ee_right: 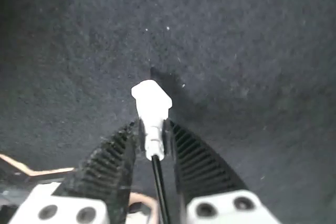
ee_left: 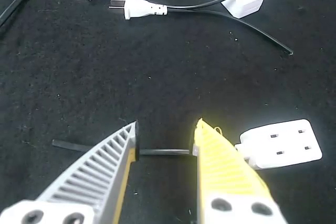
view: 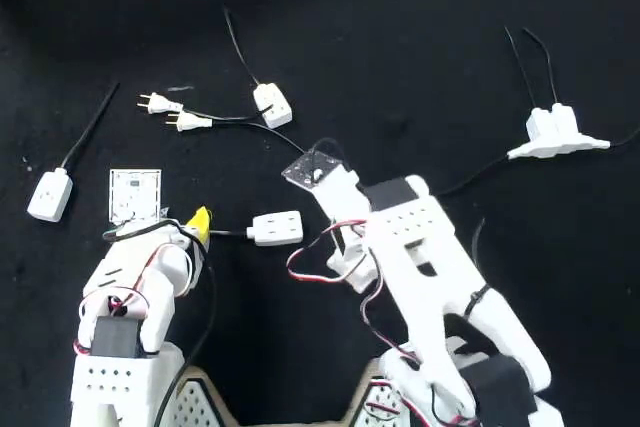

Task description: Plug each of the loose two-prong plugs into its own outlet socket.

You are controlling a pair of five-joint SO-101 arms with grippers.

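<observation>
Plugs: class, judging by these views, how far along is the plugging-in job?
Done: two plugs appear seated in the far strip. In hand: the right gripper is shut on a white plug; the left gripper, open, straddles the cord of a socket. Remaining: two loose plugs lie unplugged.

I'm looking down on a table (view: 420, 47) draped in black cloth, and I take the socket block (view: 275, 228) near its middle as my mark. Straight beyond the block lies a second socket (view: 272, 104), its black cord running away from the arms. Beyond the block and to its left lie a loose plug (view: 160, 104) and a second loose plug (view: 190, 122), side by side, prongs pointing left. Left of the block is my left arm's white square camera board, and farther left a third socket (view: 50, 194). Well right of the block, farther back, sits a flat white strip (view: 560, 145) with two plugs seated in it.
</observation>
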